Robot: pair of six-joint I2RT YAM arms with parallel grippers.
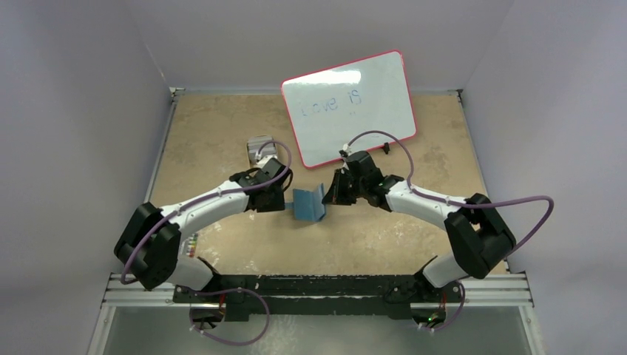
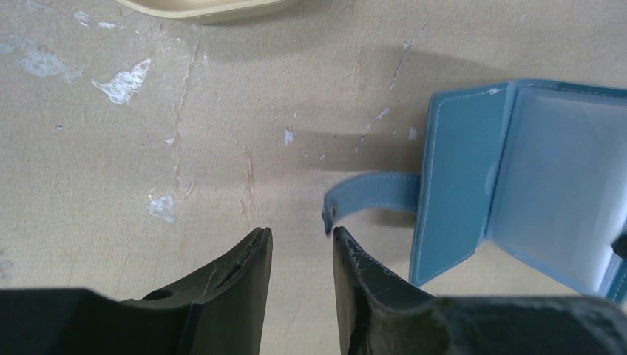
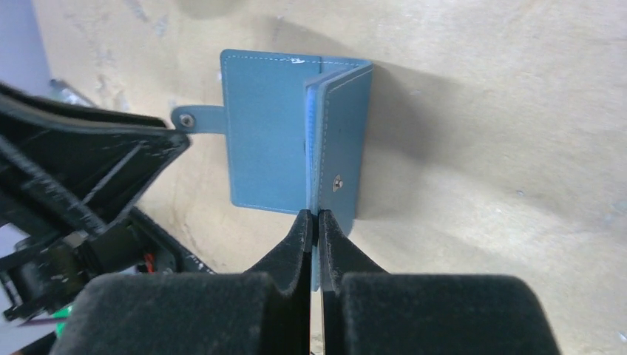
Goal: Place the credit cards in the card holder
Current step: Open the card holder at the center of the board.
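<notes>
Scuffed tan desk (image 1: 414, 229). Carries an open teal card holder (image 1: 307, 205) at centre, a tan tray (image 1: 256, 146) at eleven o'clock, a pink-rimmed whiteboard (image 1: 347, 107) at one o'clock and a striped card (image 1: 192, 242) at eight o'clock.

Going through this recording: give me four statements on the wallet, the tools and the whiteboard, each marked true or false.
1. The wallet is open. True.
2. The right tool is shut on the wallet's raised flap. True.
3. The left tool grips the tab. False: its fingers are apart and empty, and the tab lies just ahead of them.
4. The whiteboard is blank. False: faint writing shows on it.
</notes>
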